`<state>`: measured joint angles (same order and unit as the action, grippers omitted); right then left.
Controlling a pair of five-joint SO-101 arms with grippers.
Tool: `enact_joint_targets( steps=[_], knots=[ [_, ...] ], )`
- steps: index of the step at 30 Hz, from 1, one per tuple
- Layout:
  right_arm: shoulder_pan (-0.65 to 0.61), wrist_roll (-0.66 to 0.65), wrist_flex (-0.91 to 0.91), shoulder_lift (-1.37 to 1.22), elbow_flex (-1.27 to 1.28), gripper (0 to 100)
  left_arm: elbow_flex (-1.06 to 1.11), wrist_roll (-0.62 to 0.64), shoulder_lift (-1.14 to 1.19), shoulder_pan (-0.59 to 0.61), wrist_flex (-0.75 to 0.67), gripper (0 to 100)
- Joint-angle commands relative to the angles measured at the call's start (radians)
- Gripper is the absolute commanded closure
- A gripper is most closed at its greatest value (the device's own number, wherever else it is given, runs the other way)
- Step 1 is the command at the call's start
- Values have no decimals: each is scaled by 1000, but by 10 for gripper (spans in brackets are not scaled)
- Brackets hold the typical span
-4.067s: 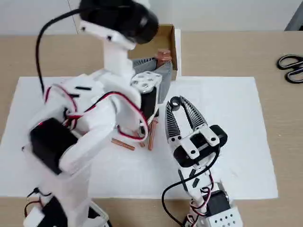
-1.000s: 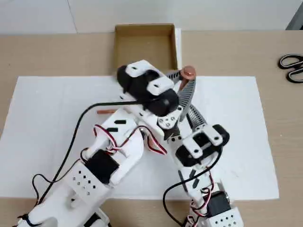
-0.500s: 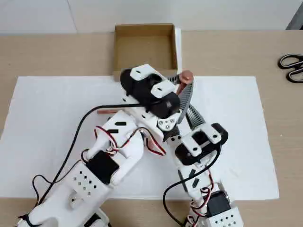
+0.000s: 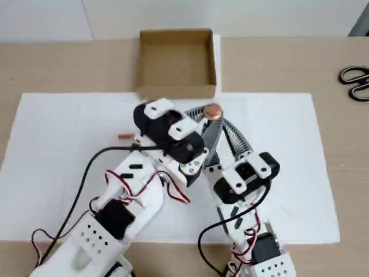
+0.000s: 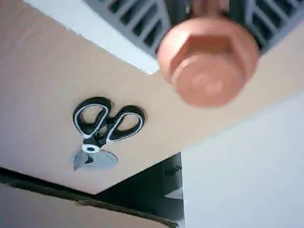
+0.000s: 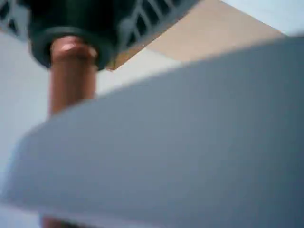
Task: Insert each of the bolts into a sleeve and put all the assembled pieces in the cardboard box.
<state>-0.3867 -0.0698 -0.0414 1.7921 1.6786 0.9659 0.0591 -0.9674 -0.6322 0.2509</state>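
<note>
My left gripper (image 4: 210, 119) is shut on a copper bolt (image 4: 212, 110), held above the white paper just in front of the cardboard box (image 4: 176, 90). In the left wrist view the bolt's hexagonal head (image 5: 207, 66) looms close between grey ribbed fingers (image 5: 137, 19). My right gripper (image 4: 226, 131) lies directly beside and under the left one, partly hidden by the left arm. A copper cylinder (image 6: 71, 76) stands close up in the right wrist view, below a dark ring. The end of another copper piece (image 4: 125, 137) pokes out on the paper beside the left arm.
The box holds nothing that I can see. White paper (image 4: 300, 150) covers the middle of the wooden table. Black scissors (image 4: 354, 82) lie at the far right edge and also appear as scissors (image 5: 107, 124) in the left wrist view.
My left gripper has carried the bolt from near the box's front corner back towards the right gripper, and the left arm has swung leftward. The right arm has hardly moved.
</note>
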Motion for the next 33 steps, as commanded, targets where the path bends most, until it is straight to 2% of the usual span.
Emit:
enact_joint_targets(
  steps=[1, 5, 7, 13, 19, 22, 26, 33],
  knots=[
    [35, -6, 41, 22, 3, 994, -4, -6, -34, 51, 68, 942],
    [35, -6, 41, 22, 3, 994, -39, -2, -34, 54, 192, 784],
    [35, -6, 41, 22, 3, 994, -65, -2, -34, 54, 227, 742],
    [36, -8, 39, 22, 3, 994, -131, -8, -35, 87, 232, 734],
    [36, -9, 1, 21, 3, 994, -311, -8, -35, 256, 236, 737],
    [36, -9, -99, 21, 3, 994, -308, 0, -66, 371, 236, 806],
    [38, -9, -262, 21, -23, 995, -202, -5, -209, 450, 236, 987],
    [76, -9, -535, -7, -273, 995, 163, -6, -557, 459, 236, 994]
  ],
)
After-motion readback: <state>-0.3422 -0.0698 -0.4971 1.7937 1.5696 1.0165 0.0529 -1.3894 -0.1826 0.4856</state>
